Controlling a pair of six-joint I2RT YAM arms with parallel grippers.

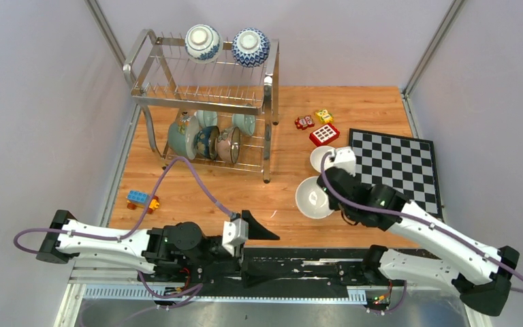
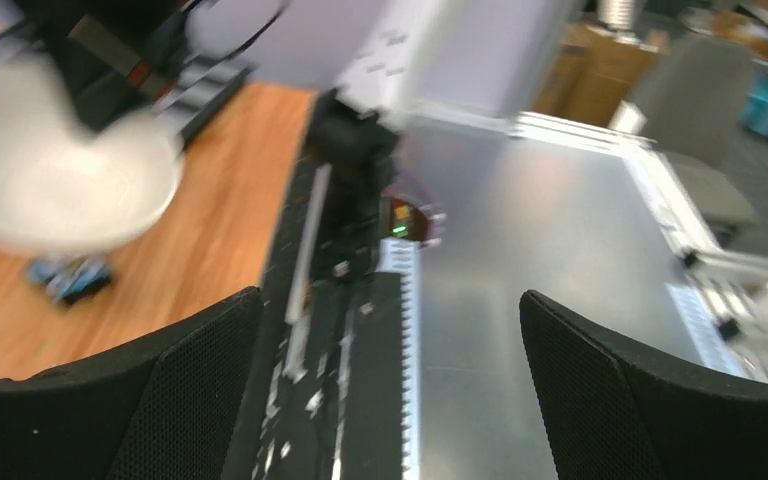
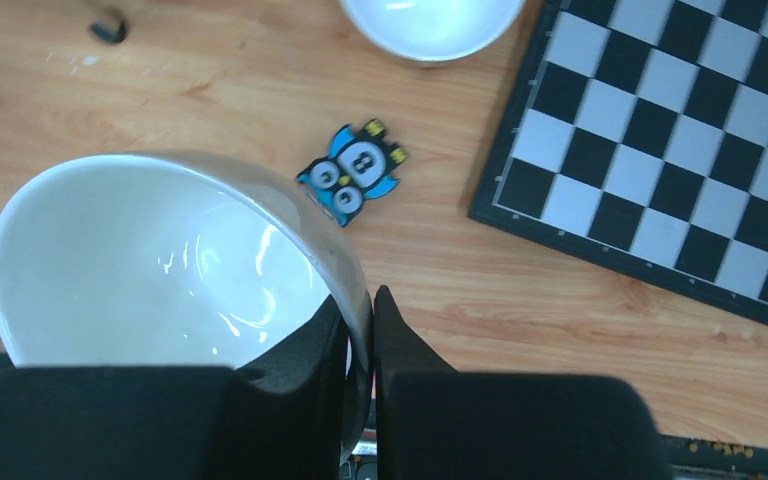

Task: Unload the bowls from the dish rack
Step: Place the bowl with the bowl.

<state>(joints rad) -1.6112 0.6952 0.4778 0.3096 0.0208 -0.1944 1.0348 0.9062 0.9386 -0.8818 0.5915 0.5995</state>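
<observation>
The dish rack [image 1: 151, 73] stands at the back left. Two blue-and-white bowls [image 1: 202, 42] sit upside down on its top tier, and several bowls [image 1: 184, 136] stand on edge in the lower tier. My right gripper [image 1: 332, 202] [image 3: 362, 318] is shut on the rim of a white bowl [image 1: 311, 197] [image 3: 150, 265] well above the wooden table. A second white bowl [image 1: 319, 158] [image 3: 430, 18] rests beyond it. My left gripper [image 1: 262, 230] [image 2: 390, 400] is open and holds nothing, raised over the table's near edge; the white bowl [image 2: 55, 180] shows blurred in its view.
A chessboard [image 1: 398, 163] [image 3: 660, 150] lies at the right. A blue owl toy [image 3: 352, 172] sits between the two white bowls. Small toys [image 1: 319, 126] lie behind them, and a blue brick toy [image 1: 141, 199] lies at the near left. Purple cables loop from both arms.
</observation>
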